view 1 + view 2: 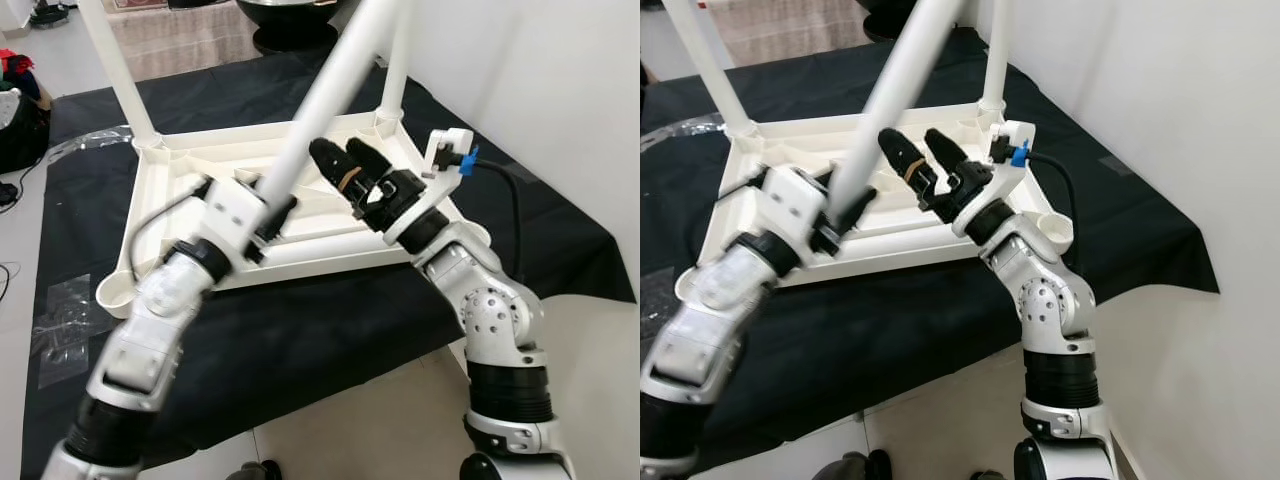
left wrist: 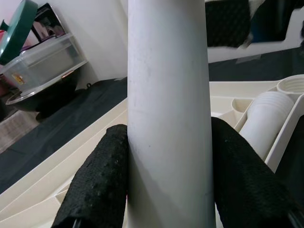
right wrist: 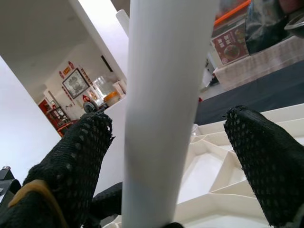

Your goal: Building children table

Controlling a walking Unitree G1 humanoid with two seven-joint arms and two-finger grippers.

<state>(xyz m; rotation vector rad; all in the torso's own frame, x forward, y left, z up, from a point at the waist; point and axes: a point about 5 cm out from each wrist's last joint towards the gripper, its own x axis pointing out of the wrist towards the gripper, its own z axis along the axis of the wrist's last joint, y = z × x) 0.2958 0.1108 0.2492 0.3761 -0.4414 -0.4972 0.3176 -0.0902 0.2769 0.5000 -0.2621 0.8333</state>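
A white children's table top [image 1: 330,240] lies upside down on a black cloth [image 1: 300,340]. Two white legs stand in its far corners, one at the far left [image 1: 120,70] and one at the far right [image 1: 397,70]. My left gripper [image 1: 272,218] is shut on a loose white table leg [image 1: 330,85] near its lower end, and the leg slants up to the right. In the left wrist view the leg [image 2: 168,114] sits tight between both pads. My right gripper [image 1: 345,165] is open beside the leg, its fingers [image 3: 76,166] apart on either side of the leg [image 3: 161,114] without touching.
The empty round socket [image 1: 1055,228] at the table's near right corner lies by my right arm. A white wall [image 1: 1180,130] runs along the right. Clear plastic wrapping [image 1: 62,322] lies on the black cloth at left. A dark bowl [image 1: 285,12] stands behind the cloth.
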